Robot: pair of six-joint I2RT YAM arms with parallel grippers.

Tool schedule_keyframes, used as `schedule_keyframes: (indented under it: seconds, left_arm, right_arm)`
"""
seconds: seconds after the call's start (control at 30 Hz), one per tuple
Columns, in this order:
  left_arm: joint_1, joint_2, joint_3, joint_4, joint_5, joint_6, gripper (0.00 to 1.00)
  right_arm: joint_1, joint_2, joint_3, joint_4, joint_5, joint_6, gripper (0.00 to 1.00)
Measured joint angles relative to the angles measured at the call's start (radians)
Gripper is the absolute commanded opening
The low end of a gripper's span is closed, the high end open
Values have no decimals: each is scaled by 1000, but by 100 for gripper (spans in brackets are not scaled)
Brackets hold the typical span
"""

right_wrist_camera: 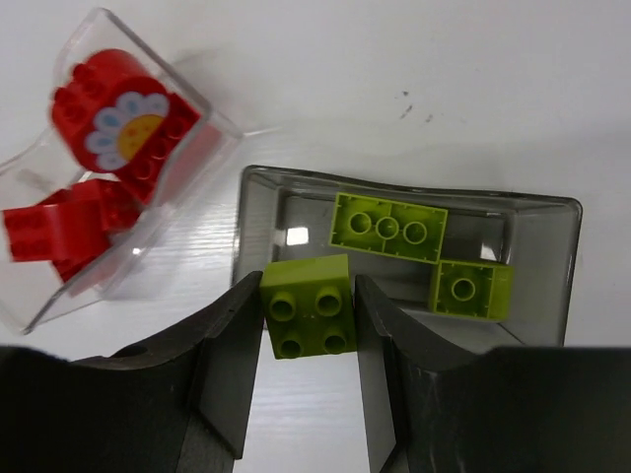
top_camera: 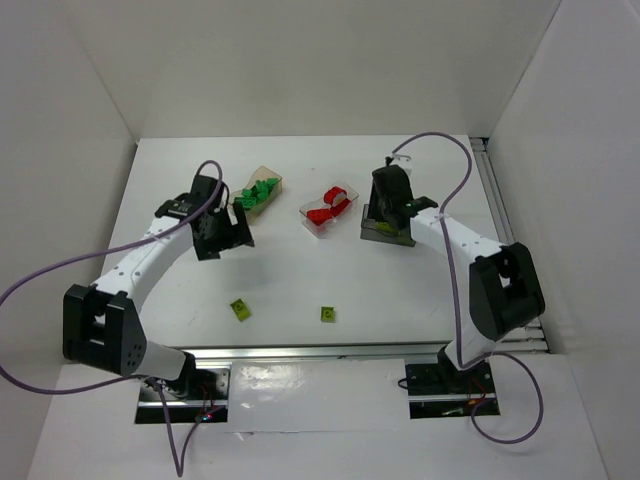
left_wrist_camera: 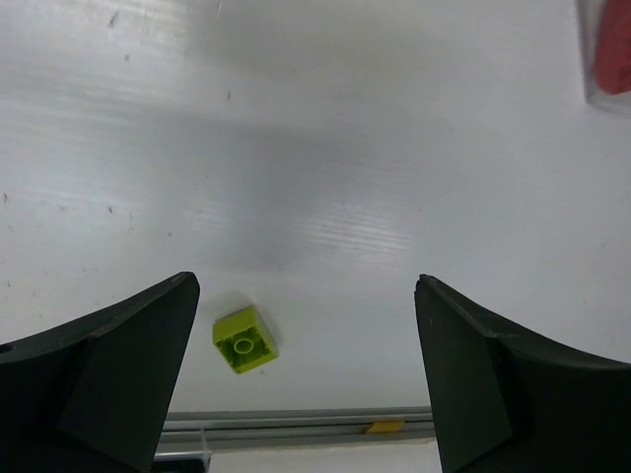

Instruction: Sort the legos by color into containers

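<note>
My right gripper [right_wrist_camera: 308, 284] is shut on a yellow-green lego [right_wrist_camera: 309, 307], held studs-up over the near-left rim of the smoky grey tray [right_wrist_camera: 540, 232]. Two more yellow-green legos [right_wrist_camera: 389, 227] lie upside down inside that tray. The clear tray [right_wrist_camera: 215, 120] to its left holds red legos [right_wrist_camera: 118, 123], one with a flower print. From above, the tan tray [top_camera: 272, 181] holds dark green legos [top_camera: 256, 193]. My left gripper [left_wrist_camera: 306, 296] is open above bare table, and a loose yellow-green lego [left_wrist_camera: 245, 339] lies near its left finger. From above, the left gripper [top_camera: 225, 236] hangs just in front of the tan tray.
Two loose yellow-green legos [top_camera: 240, 309] [top_camera: 327, 314] lie on the white table toward the front edge. A metal rail [top_camera: 330, 352] runs along that edge. White walls enclose the table on three sides. A corner of the clear tray [left_wrist_camera: 606, 54] shows at the left wrist view's top right.
</note>
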Motion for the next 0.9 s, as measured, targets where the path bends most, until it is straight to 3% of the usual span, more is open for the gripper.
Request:
schedule_keyframes:
  seconds: [0.07, 0.13, 0.17, 0.2, 0.4, 0.5, 0.7, 0.9]
  left_arm:
    - [-3, -30, -58, -4, -5, -19, 100]
    - [-8, -59, -114, -18, -13, -46, 100]
    - [-13, -71, -140, -18, -19, -55, 100]
    - [-19, -82, -164, -23, -23, -73, 100]
    - [-76, -117, -279, -38, -31, -161, 100]
    - [-105, -132, -320, -44, -38, -210, 94]
    - [-147, -141, -364, -43, -46, -278, 91]
    - [-159, -139, -375, -35, -47, -307, 92]
  right_arm:
    - [-15, 39, 3, 0, 2, 3, 44]
    - [-29, 79, 10, 0, -2, 7, 65]
    - [-32, 97, 13, -1, -5, 8, 81]
    - [-34, 109, 16, -1, -5, 11, 85]
    - [-16, 100, 30, -1, -3, 3, 88]
    - [32, 43, 13, -7, -3, 4, 88]
    - [250, -184, -142, -55, -64, 78, 93]
    - [485, -211, -224, -141, -109, 224, 98]
